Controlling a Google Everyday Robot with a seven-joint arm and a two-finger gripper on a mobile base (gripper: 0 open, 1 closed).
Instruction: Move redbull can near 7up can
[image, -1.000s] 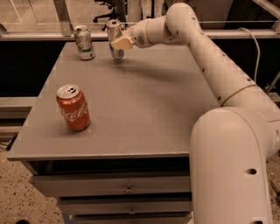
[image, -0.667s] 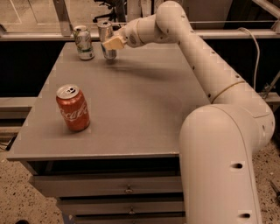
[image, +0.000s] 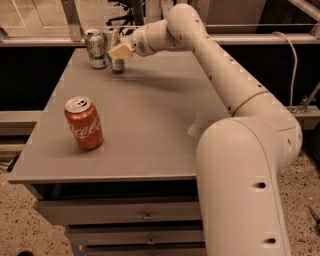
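The redbull can is a slim silver can with blue patches, upright at the table's far left. My gripper is opening around the redbull can, its pale fingers across the can's middle. The 7up can, with a pale white-and-green label and silver top, stands just left of the redbull can, nearly touching it. The can's base is close to the table top; I cannot tell whether it rests on it.
A red Coca-Cola can stands upright at the near left of the grey table. My white arm reaches over the table's right side. Drawers sit under the front edge. A metal rail runs behind the table.
My gripper has carried the redbull can leftward along the far edge, from a gap away to right beside the 7up can. The 7up and Coca-Cola cans have not moved.
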